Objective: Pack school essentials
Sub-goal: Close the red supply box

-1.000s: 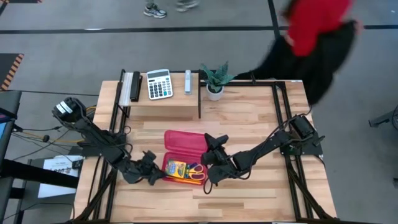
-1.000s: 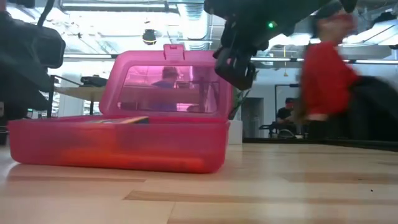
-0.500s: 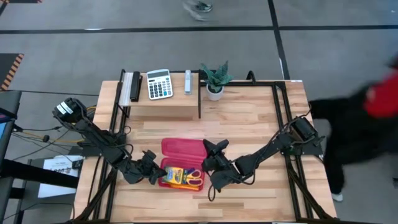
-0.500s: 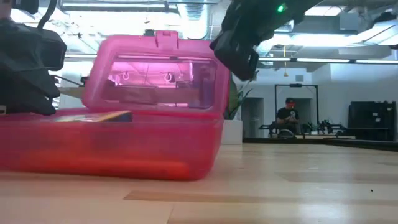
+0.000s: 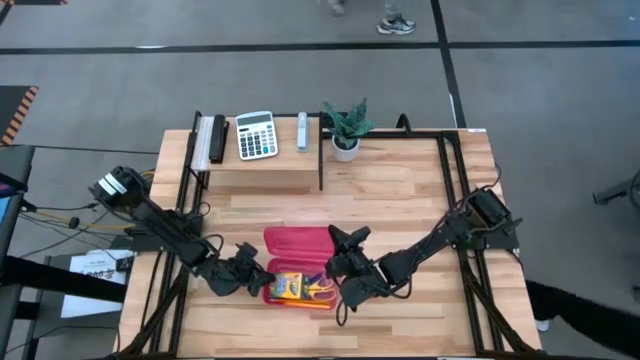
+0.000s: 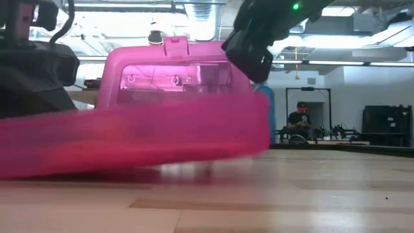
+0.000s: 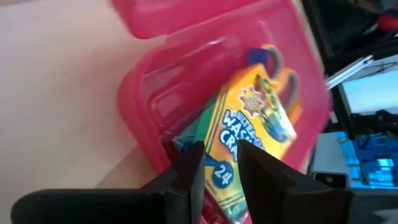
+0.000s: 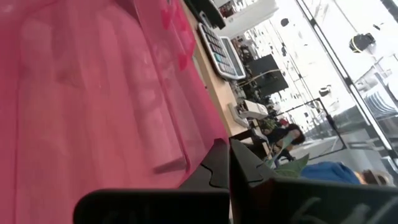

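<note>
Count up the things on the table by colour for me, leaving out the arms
Pink: 1, the open pencil case
Yellow: 2, the crayon box and the scissors inside the case
White: 3, the calculator, the slim item beside it and the item at the left end of the shelf
Green: 1, the potted plant
Black: 1, the long item on the shelf
Orange: 1, the pencil inside the case
Total: 9

Pencil case (image 5: pixel 297 262): translucent pink plastic, lid (image 5: pixel 298 241) swung open on the far side; sits between the left gripper (image 5: pixel 257 283) and right gripper (image 5: pixel 337 278).
Crayon box (image 7: pixel 252 127): yellow-green, lying flat in the tray, its end just beyond the left gripper's fingertips.
Scissors (image 5: pixel 318 291): yellow handles, lying in the tray at the right gripper's end.
</note>
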You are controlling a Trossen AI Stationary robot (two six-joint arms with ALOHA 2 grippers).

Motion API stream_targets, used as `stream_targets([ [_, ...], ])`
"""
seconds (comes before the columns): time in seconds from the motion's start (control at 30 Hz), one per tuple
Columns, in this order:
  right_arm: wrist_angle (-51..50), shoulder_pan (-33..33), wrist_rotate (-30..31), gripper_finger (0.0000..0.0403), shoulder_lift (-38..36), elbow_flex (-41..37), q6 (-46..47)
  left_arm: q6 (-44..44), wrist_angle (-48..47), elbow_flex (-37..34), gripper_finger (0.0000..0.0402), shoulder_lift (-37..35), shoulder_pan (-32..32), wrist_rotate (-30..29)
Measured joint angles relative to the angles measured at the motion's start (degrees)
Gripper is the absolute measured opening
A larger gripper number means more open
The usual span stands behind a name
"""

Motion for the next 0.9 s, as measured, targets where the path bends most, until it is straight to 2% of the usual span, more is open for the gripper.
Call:
stream_targets([
  [0.2, 0.63, -0.35, -0.98, 0.0001, 0.17, 0.0, -0.11, 3.52, 5.33, -0.11, 0.0086, 2.09, 1.25, 0.55],
  [0.4, 0.68, 3.93, -0.68, 0.0001, 0.17, 0.0, -1.5, 3.55, 5.2, -0.11, 0.0086, 2.09, 1.33, -0.61],
  [0.5, 0.75, 6.53, -3.77, 0.0001, 0.13, 0.0, -1.33, 3.55, 5.17, -0.13, 0.0086, 2.1, 1.33, -1.95],
  [0.7, -0.92, 9.51, -5.68, 0.0001, 0.13, 0.0, 5.17, 4.03, 5.1, -0.22, 0.0086, 2.09, 1.33, -3.43],
  [0.83, -2.79, 9.6, -5.97, 0.0001, 0.13, 0.0, 8.89, 5.54, 7.93, -0.37, 0.0086, 1.33, 1.42, 2.55],
  [0.9, -3.16, 9.47, -8.61, 0.0001, 0.16, -0.05, 10.87, 5.97, 8.8, -0.42, 0.0086, -0.12, 1.26, 6.18],
])
